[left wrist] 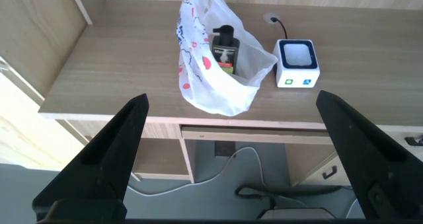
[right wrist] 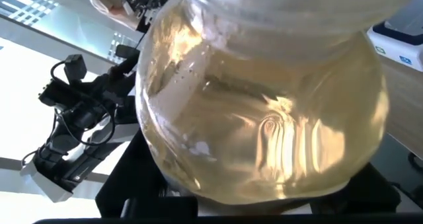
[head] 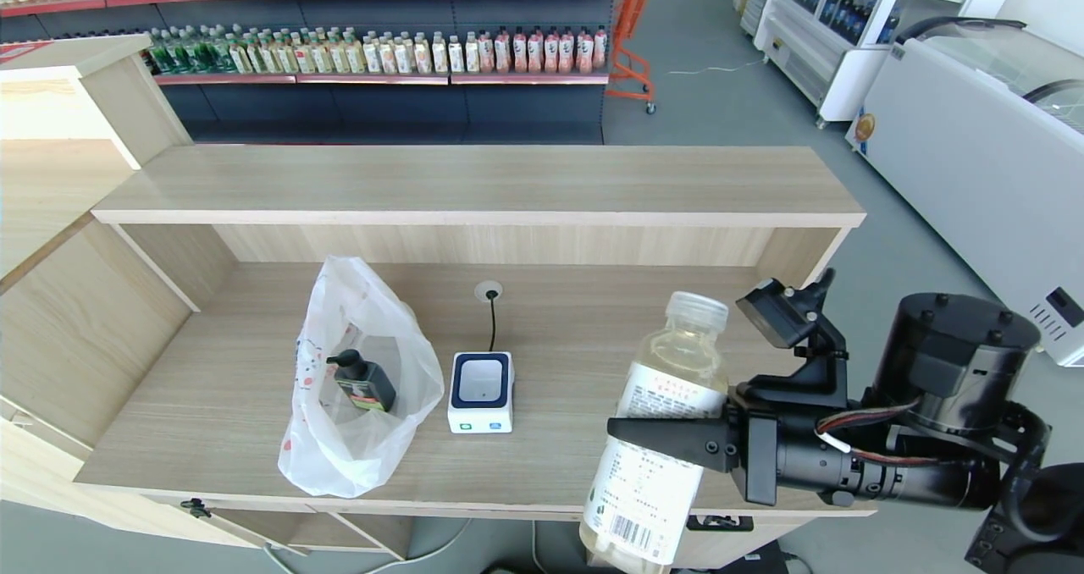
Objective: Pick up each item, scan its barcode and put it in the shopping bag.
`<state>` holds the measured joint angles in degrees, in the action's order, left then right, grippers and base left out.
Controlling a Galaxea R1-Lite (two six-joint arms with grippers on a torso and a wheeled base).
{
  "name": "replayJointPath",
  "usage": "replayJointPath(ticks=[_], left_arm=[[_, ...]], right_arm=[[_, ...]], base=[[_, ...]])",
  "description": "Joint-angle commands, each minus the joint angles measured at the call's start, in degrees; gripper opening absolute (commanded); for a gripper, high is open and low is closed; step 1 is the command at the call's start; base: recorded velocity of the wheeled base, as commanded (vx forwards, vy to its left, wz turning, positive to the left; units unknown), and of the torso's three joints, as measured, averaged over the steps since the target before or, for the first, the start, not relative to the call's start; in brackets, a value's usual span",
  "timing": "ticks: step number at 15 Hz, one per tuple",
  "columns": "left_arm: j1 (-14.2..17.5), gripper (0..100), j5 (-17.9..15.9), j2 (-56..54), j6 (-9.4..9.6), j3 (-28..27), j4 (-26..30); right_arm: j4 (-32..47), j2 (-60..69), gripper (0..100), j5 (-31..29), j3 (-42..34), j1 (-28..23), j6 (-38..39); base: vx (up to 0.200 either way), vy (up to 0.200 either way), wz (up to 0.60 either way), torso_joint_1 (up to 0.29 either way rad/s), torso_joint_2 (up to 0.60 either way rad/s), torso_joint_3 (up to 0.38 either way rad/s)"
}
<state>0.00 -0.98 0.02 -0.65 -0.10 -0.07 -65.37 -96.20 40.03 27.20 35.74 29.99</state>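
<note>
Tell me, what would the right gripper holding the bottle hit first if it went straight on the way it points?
Probably the scanner, then the shopping bag beyond. The right gripper, holding the bottle, points across the counter toward the robot's left, but may be high enough to pass over.

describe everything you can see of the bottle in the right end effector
Clear plastic bottle with a white cap, holding pale yellow liquid, white printed label with a barcode near its base. It is held nearly on its side, cap pointing away, in the air by the counter front edge, right of the scanner. The right end effector clamps it across the label; nothing else touches it.
</note>
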Motion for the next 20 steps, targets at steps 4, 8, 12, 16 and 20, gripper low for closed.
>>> replayJointPath(ticks=[4, 8, 12, 16, 20], left_arm=[[0.0, 100, 0.0, 0.0, 0.03, 0.0, 0.0], [0.0, 100, 0.0, 0.0, 0.03, 0.0, 0.0], [0.0, 100, 0.0, 0.0, -0.06, 0.0, 0.0], [0.0, 100, 0.0, 0.0, -0.06, 0.0, 0.0], [0.0, 100, 0.0, 0.0, 0.03, 0.0, 0.0]], right_arm=[[2.8, 2.2, 0, 0.0, -2.2, -4.1, -9.3], [10.8, 5.8, 0, -3.6, -4.9, -14.8, -40.8], [10.2, 4.5, 0, -5.0, -3.9, -22.2, -68.0], [8.6, 5.5, 0, -4.7, -4.3, -21.9, -78.1], [8.6, 7.0, 0, -5.3, -5.1, -21.9, -78.3]], base=[[0.0, 0.0, 0.0, 0.0, 0.0, 0.0], [0.0, 0.0, 0.0, 0.0, 0.0, 0.0], [0.0, 0.0, 0.0, 0.0, 0.0, 0.0], [0.0, 0.0, 0.0, 0.0, 0.0, 0.0], [0.0, 0.0, 0.0, 0.0, 0.0, 0.0]])
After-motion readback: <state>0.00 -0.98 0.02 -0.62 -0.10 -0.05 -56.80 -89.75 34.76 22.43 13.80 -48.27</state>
